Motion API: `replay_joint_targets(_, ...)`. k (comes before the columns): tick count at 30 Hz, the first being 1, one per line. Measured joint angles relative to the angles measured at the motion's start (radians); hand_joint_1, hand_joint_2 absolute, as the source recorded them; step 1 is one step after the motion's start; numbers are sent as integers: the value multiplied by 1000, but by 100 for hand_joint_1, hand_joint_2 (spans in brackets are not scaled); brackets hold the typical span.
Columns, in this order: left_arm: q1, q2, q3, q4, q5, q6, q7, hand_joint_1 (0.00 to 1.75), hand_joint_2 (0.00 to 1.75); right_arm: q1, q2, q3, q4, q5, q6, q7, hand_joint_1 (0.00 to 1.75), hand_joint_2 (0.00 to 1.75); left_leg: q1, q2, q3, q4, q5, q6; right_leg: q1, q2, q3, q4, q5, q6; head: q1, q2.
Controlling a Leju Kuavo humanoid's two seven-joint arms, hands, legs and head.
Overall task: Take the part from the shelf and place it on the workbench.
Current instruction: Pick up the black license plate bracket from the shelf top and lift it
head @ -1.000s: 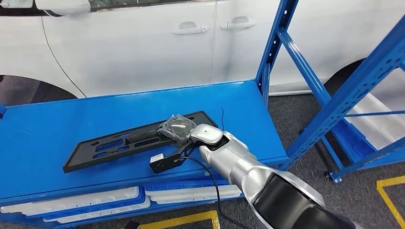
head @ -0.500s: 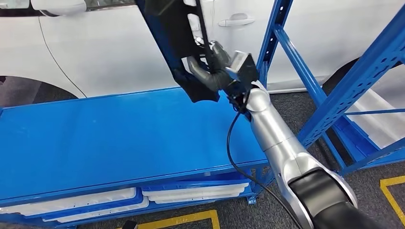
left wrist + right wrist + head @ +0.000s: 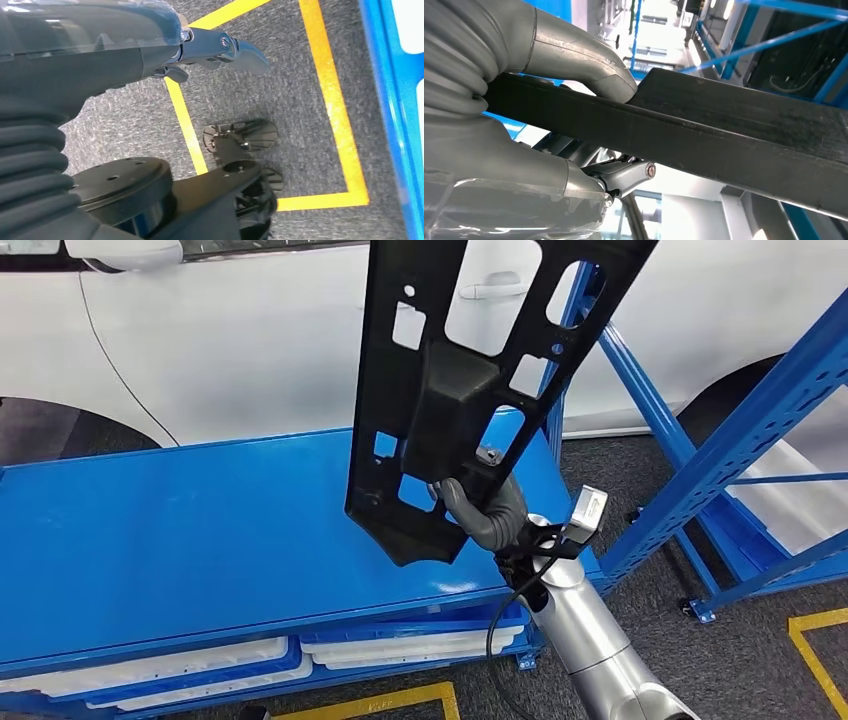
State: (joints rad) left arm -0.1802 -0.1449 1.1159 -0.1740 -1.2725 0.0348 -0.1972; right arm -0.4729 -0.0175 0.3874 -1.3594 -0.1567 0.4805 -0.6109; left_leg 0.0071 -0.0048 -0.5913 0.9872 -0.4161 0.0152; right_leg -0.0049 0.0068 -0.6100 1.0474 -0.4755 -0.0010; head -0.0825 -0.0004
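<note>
The part (image 3: 455, 390) is a long black plastic panel with several cut-outs. It stands nearly upright in the air over the right end of the blue shelf (image 3: 200, 530), close to the head camera. My right hand (image 3: 485, 510) grips it near its lower end. In the right wrist view the thumb (image 3: 589, 60) presses on the panel's edge (image 3: 724, 135), with darker fingers beneath it. My left hand (image 3: 150, 45) hangs over the grey floor, one finger stretched out and nothing in it.
A white car (image 3: 250, 330) stands right behind the shelf. A blue rack frame (image 3: 740, 430) rises at the right. White trays (image 3: 150, 665) lie on the level under the shelf. Yellow floor lines (image 3: 820, 640) mark the grey carpet.
The panel lay flat on the blue shelf under my right hand. It has been lifted off and swung upright, and my right arm now reaches up from below.
</note>
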Motion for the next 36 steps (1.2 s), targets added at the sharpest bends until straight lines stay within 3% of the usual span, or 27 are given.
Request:
replay_joint_targets(3,0,0,6,0,3,13,-1,0,175,31,-13,12,-13,-4,8,-10,175,175,0,2,2,-5,4,8,-3,-1,-81,177,-90,9,0,0)
replay_joint_targets(4,0,0,9,0,4,16,-1,0,175,42,-16,15,-14,-4,9,-10,175,175,0,2,1,-4,3,8,-5,-1,-105,228,-105,12,0,0)
replay_joint_targets(5,1,0,11,0,7,18,-2,0,175,51,-19,19,-14,-5,9,-11,175,175,0,1,1,-1,2,8,-7,-2,-114,246,-102,14,0,0)
replay_joint_targets(6,1,0,13,0,10,19,-3,0,175,56,-21,22,-14,-6,10,-11,175,175,1,1,0,2,1,6,-10,-2,-103,223,-80,16,0,0)
replay_joint_targets(8,1,0,16,0,18,21,-9,0,175,59,-23,28,-14,-8,11,-12,175,175,2,1,-1,12,-5,0,-15,-4,-39,93,-17,17,0,0)
replay_joint_targets(10,0,0,19,0,26,22,-21,0,175,60,-23,32,-14,-9,12,-12,175,175,0,0,-4,21,-11,-10,-12,-4,8,-3,14,11,0,0)
replay_joint_targets(15,0,0,25,0,32,23,-25,0,175,69,-23,45,-17,-13,13,-12,175,175,2,0,-13,40,-26,-38,-8,-1,14,-23,22,-21,0,0)
replay_joint_targets(17,0,0,31,0,37,25,-11,0,175,71,-22,52,-19,-20,16,-9,175,175,5,1,-49,125,-78,-46,-10,-3,15,-27,25,-29,0,0)
replay_joint_targets(19,3,0,37,0,44,18,-2,0,175,76,-22,55,-20,-34,20,1,175,175,5,1,-105,256,-142,-50,-8,-5,14,-26,26,-33,0,0)
replay_joint_targets(20,5,0,39,0,49,12,-2,0,175,79,-22,55,-20,-42,20,7,175,175,5,1,-123,299,-157,-50,-7,-6,12,-24,27,-34,0,0)
replay_joint_targets(21,7,0,41,0,53,6,-2,0,175,83,-23,55,-20,-49,21,13,175,175,5,1,-123,306,-152,-49,-6,-6,11,-23,28,-35,0,0)
replay_joint_targets(22,7,0,43,0,56,2,-3,0,175,86,-23,56,-20,-55,21,17,175,175,5,1,-103,272,-130,-46,-5,-5,11,-22,28,-34,0,0)
replay_joint_targets(24,6,0,46,0,61,-5,-6,0,175,89,-26,55,-22,-64,23,20,175,175,4,0,-27,131,-68,-36,-3,-4,10,-22,29,-33,0,0)
replay_joint_targets(26,5,0,49,0,65,-8,-9,0,175,90,-30,55,-24,-70,25,21,175,175,-1,-2,19,37,-37,-27,-1,-2,7,-21,33,-25,0,0)
replay_joint_targets(29,8,0,55,0,67,-10,-10,0,175,91,-36,55,-26,-76,28,25,175,175,-3,0,18,20,-24,-14,-2,-1,0,-22,41,-6,0,0)
replay_joint_targets(30,8,0,57,0,67,-11,-10,0,175,92,-38,54,-28,-78,27,27,175,175,-1,1,16,14,-16,-7,-2,-1,-4,-15,30,-1,0,0)
replay_joint_targets(32,7,-1,59,0,66,-14,-10,0,175,92,-43,51,-32,-80,24,33,175,175,3,6,6,3,1,6,-2,-1,-29,54,-35,6,0,0)
replay_joint_targets(34,8,-1,60,0,65,-18,-10,0,175,94,-47,45,-34,-84,18,38,175,175,1,8,-11,3,14,11,-4,-2,-70,182,-121,10,0,0)
replay_joint_targets(35,10,-1,60,0,65,-20,-9,0,175,98,-49,42,-34,-87,16,40,175,175,0,8,-21,4,21,11,-5,-2,-81,232,-143,12,0,0)
replay_joint_targets(36,11,-1,60,0,64,-21,-9,0,175,101,-50,39,-34,-90,14,41,175,175,0,8,-32,6,28,10,-6,-2,-76,249,-144,14,0,0)
